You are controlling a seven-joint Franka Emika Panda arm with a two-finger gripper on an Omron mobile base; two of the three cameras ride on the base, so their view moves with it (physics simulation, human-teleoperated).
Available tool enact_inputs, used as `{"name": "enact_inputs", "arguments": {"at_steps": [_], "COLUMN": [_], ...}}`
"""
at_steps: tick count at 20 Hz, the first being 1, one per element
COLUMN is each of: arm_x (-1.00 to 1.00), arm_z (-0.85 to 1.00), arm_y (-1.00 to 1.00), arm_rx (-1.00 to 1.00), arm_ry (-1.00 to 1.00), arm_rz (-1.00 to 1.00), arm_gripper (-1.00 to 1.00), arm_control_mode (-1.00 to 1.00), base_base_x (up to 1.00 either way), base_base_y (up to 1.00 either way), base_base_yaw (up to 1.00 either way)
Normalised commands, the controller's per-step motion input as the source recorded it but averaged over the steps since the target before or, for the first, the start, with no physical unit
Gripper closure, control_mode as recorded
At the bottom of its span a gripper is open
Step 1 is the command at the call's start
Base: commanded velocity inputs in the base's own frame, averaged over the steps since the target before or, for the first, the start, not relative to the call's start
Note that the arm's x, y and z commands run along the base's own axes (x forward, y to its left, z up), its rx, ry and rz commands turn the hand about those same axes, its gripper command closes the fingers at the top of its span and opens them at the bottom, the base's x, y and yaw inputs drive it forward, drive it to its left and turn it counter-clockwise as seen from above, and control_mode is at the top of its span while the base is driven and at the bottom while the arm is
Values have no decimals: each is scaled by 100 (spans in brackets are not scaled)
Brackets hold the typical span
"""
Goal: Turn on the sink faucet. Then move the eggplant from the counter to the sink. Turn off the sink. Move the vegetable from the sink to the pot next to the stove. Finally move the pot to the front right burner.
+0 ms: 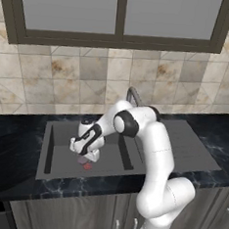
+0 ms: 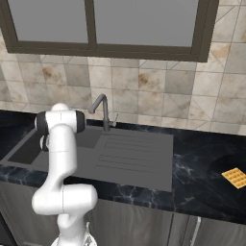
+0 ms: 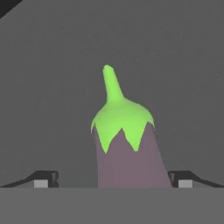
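The eggplant (image 3: 127, 162), purple with a green stem cap, lies on the floor of the dark grey sink (image 1: 59, 146). My gripper (image 3: 113, 179) is down in the basin and open, with one dark fingertip (image 3: 41, 179) on each side of the eggplant and a gap between it and the left one only. In the left base view the gripper (image 1: 86, 155) hangs just above the red drain mark (image 1: 87, 166), and a bit of purple shows under it. The sink faucet (image 2: 102, 108) stands behind the basin, and I see no water at its spout.
Black marble counter (image 2: 202, 163) runs on both sides of the sink, and the ribbed drainboard (image 2: 134, 153) lies to the right of the basin. A small yellow waffle-like square (image 2: 235, 177) lies at the far right of the counter. A tiled wall and a window rise behind.
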Motion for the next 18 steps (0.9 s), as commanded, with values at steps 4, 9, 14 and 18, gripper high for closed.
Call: {"name": "enact_inputs", "arguments": {"at_steps": [4, 9, 14, 18], "arm_x": [0, 0, -37, -39], "arm_z": [-8, 0, 43, 86], "arm_y": [4, 0, -8, -8], "arm_rx": [0, 0, 0, 0], "arm_ry": [0, 0, -9, -6], "arm_rz": [0, 0, 0, 0], "arm_gripper": [100, 100, 100, 100], "arm_control_mode": [-100, -100, -100, -100], "base_base_x": [0, 0, 0, 0], "base_base_y": [0, 0, 0, 0], "base_base_yaw": [0, 0, 0, 0]}}
